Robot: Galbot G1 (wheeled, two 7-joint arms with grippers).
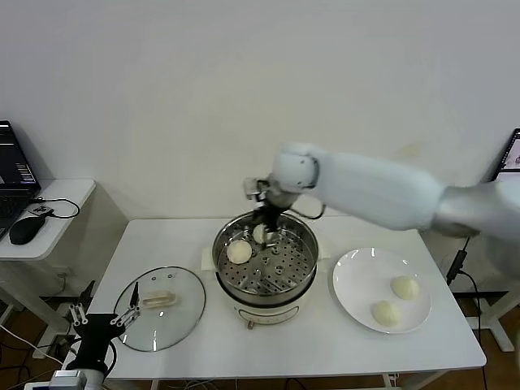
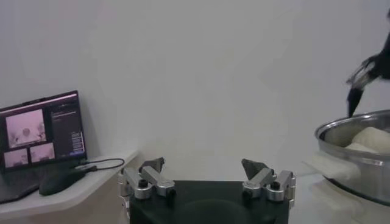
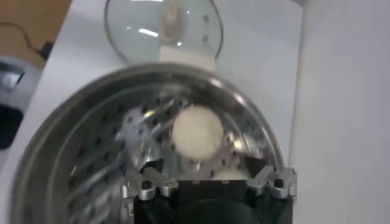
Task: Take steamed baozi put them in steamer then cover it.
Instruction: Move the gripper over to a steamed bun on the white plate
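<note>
White bench, plain wall: right end effector [image 1: 264, 221] hangs wide open over the steamer [image 1: 305, 272], 2 baozi [image 1: 239, 252] inside, 2 on the plate [image 1: 355, 272]. Soft, light dough — pinch gently across the middle. Left end effector [image 2: 206, 172] waits wide open by the cover [image 1: 183, 313].

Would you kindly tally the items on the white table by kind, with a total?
Baozi: 4, two in the steamer, two on the plate
Steamer: 1
Glass lid: 1
White plate: 1
Total: 7

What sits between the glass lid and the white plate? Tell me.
In the head view, the steamer stands between the lid and plate, with the open right gripper over it.
</note>
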